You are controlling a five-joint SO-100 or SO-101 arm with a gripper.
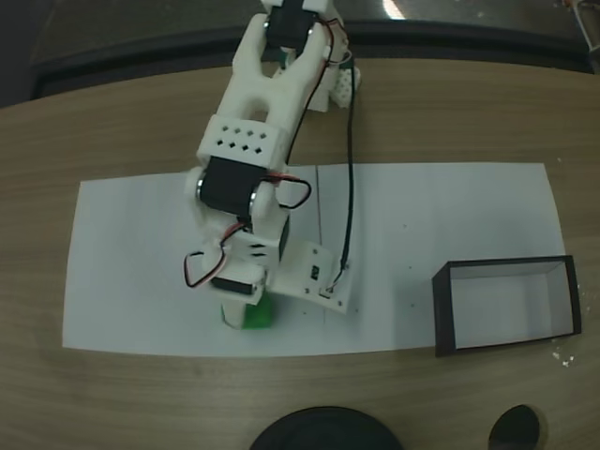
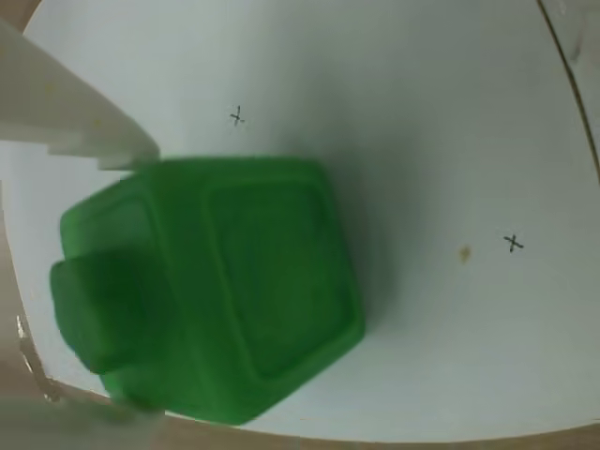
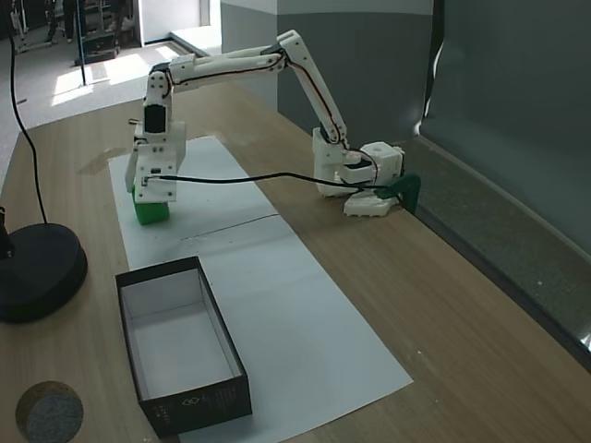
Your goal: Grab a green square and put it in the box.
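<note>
A: Where was the green square at this moment?

B: It stood on the white paper sheet, close to the sheet's near edge in a fixed view, toward the left corner. The box was well apart, at the right end of the same sheet, and nothing lay in it.

A: And the gripper?

B: It hung straight down over the cube. In the wrist view one white finger touched the cube's upper left side, and a second pale shape was at the bottom left corner. So the fingers stood on both sides of the green square, but whether they already pressed on it I cannot tell.

A: Why this pose?

B: I think the arm came from above because the cube is low and the paper is flat; this way both fingers can reach opposite faces.

A: Which way did the cube point?

B: It has almost no long axis. In the wrist view its knob faced left, toward the fingers.
</note>
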